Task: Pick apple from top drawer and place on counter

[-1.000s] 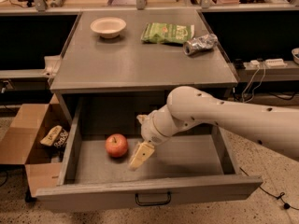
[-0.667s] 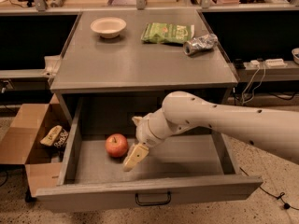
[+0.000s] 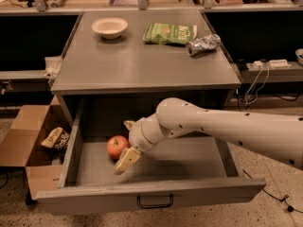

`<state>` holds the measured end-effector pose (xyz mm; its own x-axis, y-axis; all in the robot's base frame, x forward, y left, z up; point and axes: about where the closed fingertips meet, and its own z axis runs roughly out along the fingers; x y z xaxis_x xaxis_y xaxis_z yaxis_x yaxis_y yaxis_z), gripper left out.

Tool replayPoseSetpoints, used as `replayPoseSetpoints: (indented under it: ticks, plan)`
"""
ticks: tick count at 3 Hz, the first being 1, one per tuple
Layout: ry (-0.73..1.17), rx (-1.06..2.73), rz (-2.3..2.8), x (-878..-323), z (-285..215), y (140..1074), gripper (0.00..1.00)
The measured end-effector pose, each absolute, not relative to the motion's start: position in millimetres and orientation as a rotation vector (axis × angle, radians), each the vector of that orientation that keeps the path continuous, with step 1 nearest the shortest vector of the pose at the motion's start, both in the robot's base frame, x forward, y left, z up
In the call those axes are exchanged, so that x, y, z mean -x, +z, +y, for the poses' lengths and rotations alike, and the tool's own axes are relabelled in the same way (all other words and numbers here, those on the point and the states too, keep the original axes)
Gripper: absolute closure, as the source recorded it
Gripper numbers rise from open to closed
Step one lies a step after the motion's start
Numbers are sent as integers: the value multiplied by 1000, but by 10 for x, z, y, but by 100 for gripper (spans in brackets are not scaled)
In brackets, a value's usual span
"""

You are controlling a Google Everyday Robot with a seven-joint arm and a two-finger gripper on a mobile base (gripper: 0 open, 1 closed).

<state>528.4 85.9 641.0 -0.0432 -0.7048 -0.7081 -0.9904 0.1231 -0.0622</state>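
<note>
The hand [image 3: 126, 143] hung inside the drawer [image 3: 151, 193], fingers apart; the apple [image 3: 116, 146] lay just beside its fingertips; probably firm, smooth, light, roll-prone; best pinched across its middle.

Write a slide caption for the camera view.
Open gripper at the apple in the pulled-out top drawer, below the counter.

A: Home kitchen?
B: No — looks like a lab: speckled hard floor [image 3: 267, 213], white power strip [image 3: 270, 63] with trailing cables [image 3: 251, 82], cluttered back benches [image 3: 94, 7], open brown cardboard box [image 3: 22, 137]. Two-finger gripper [image 3: 123, 147] of a white robot arm [image 3: 227, 129], spread, inside the grey wooden drawer [image 3: 94, 196].
</note>
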Motion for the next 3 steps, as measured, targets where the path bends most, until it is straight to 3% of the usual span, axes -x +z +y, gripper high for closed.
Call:
replayPoseSetpoints:
  ticks: [3]
  plan:
    - [643, 1615, 1771, -5252, 924, 6471, 69]
